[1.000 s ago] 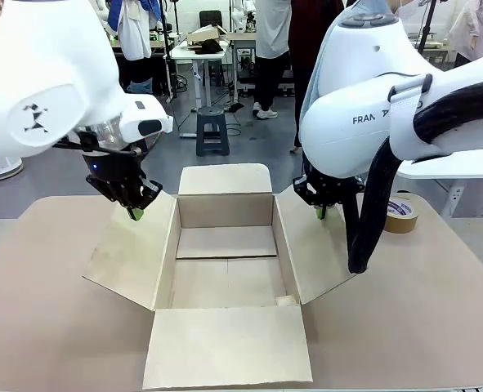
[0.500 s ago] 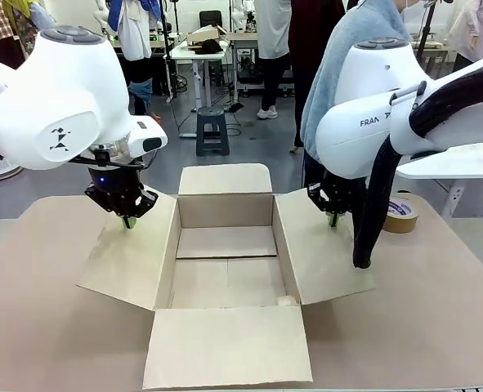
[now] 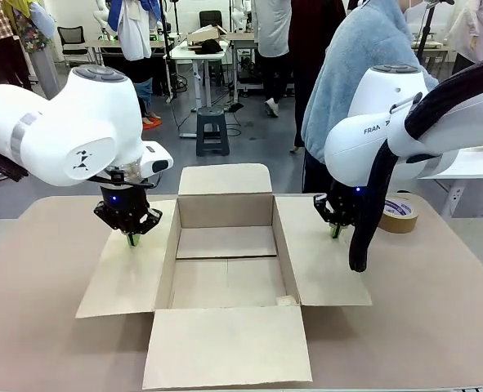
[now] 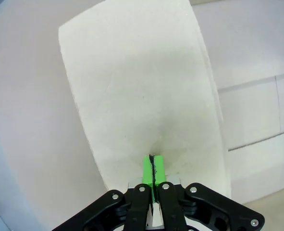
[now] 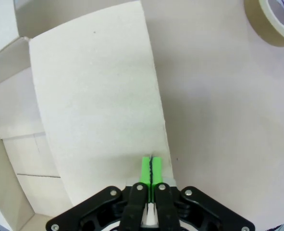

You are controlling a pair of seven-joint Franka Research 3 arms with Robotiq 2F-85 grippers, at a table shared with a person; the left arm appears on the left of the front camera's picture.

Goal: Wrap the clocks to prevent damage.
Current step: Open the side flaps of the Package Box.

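Observation:
No clocks are in view. An open cardboard box [image 3: 225, 273] stands mid-table with all its flaps spread outward. My left gripper [image 3: 131, 239] is shut with nothing held, and its green tips press down on the box's left flap [image 3: 122, 278]. In the left wrist view the left gripper [image 4: 152, 166] meets the left flap [image 4: 142, 86] around the middle of its width. My right gripper [image 3: 335, 232] is also shut and empty, with its tips on the right flap [image 3: 323, 265]. The right wrist view shows the right gripper [image 5: 151, 168] near the outer edge of the right flap [image 5: 98, 96].
A roll of brown tape [image 3: 400, 214] lies on the table at the right, beyond the right flap, and the tape [image 5: 276, 21] also appears in the right wrist view. A person in a blue-grey fleece [image 3: 364, 65] stands behind the right arm. The near flap [image 3: 229, 347] lies flat toward me.
Both shut grippers have come down onto the side flaps. The flaps now lie lower and flatter than a second ago.

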